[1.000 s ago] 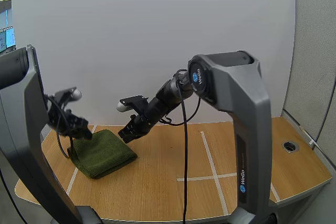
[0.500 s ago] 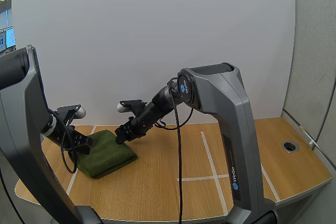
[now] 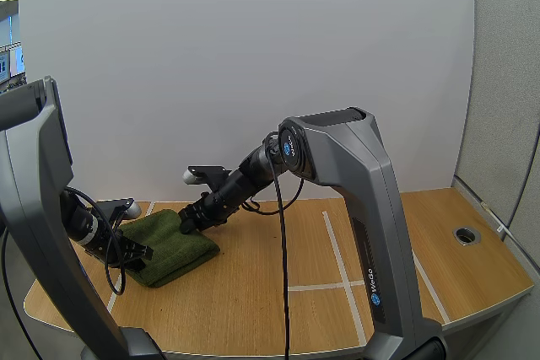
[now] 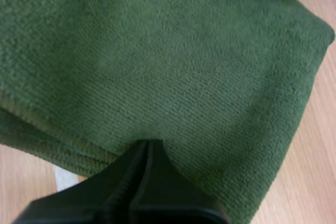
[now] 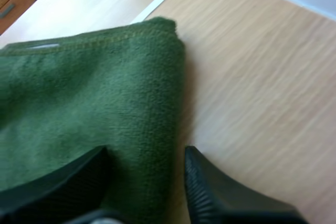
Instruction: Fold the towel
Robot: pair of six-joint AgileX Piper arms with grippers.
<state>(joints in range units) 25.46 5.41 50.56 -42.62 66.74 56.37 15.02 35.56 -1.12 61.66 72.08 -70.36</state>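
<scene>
A dark green towel lies folded into a thick pad at the table's left. My left gripper is low at the towel's near left edge. In the left wrist view its fingers lie together as one dark wedge, shut, with the tip resting on the towel. My right gripper is down at the towel's far right corner. In the right wrist view it is open. Its two fingers stand apart astride the folded edge of the towel.
The wooden table carries white tape lines across its middle. A round cable hole sits near the right edge. A white wall closes the back of the table.
Both arms came down onto the towel. My left gripper dropped from above the towel's left end to its near edge, and my right gripper slid left and down onto the far corner.
</scene>
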